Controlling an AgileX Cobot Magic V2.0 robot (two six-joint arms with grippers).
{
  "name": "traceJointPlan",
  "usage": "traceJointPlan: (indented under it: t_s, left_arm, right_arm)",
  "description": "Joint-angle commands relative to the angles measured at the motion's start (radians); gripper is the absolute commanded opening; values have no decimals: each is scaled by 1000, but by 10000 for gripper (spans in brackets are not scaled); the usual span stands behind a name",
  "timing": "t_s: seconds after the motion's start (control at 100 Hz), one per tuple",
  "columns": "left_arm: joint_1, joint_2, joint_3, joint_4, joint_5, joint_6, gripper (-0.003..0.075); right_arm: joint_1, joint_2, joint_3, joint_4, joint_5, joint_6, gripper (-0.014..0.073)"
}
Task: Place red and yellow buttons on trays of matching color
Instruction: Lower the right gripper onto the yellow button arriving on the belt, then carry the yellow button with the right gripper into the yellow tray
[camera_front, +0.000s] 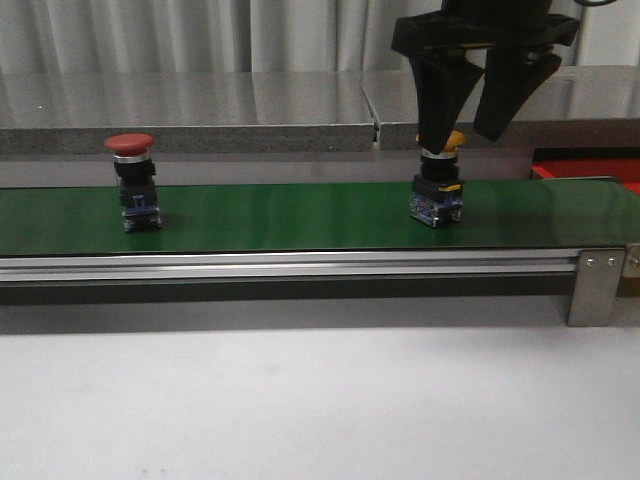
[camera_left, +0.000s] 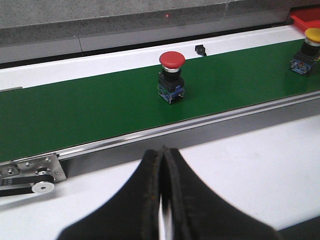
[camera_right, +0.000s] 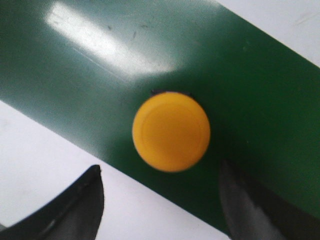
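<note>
I judge nothing is placed yet: the red button (camera_front: 131, 146) and yellow button (camera_front: 443, 141) both stand on the green belt (camera_front: 290, 215). My right gripper (camera_front: 480, 128) hangs spread above the yellow one; my left gripper (camera_left: 162, 200) sits pressed together, well apart. Only a red tray (camera_front: 592, 170) shows.

The white counter (camera_front: 300, 400) carries a long green belt (camera_front: 300, 215) in its aluminium frame; a red tray (camera_front: 590, 170) sits at the right
</note>
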Motion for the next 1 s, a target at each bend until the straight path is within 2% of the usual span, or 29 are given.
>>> traceJointPlan:
  t_s: [0.0,0.08,0.15,0.32,0.41,0.68,0.99]
  left_arm:
    - [-5,6,-24,-23,-65,-2,-19]
    - [-5,6,-24,-23,-65,-2,-19]
    - [-5,6,-24,-23,-65,-2,-19]
    - [-5,6,-24,-23,-67,-2,-19]
    - [-5,6,-24,-23,-67,-2,-19]
    - [-5,6,-24,-23,-67,-2,-19]
    - [-5,6,-24,-23,-67,-2,-19]
  right_arm:
    - [-8,-25,-38,6,-55,-14,498]
    - [-14,-4,-38,4,-81,-14,488]
    - [-21,6,-38,1,-90,-14,438]
    - [-36,7,-38,0,-91,-14,177]
    - [-43,-1,-38,0,-89,-13,108]
    - [-94,-68,-35,0,-56,12,92]
    - [-266,-150,-8,0,-24,52,92]
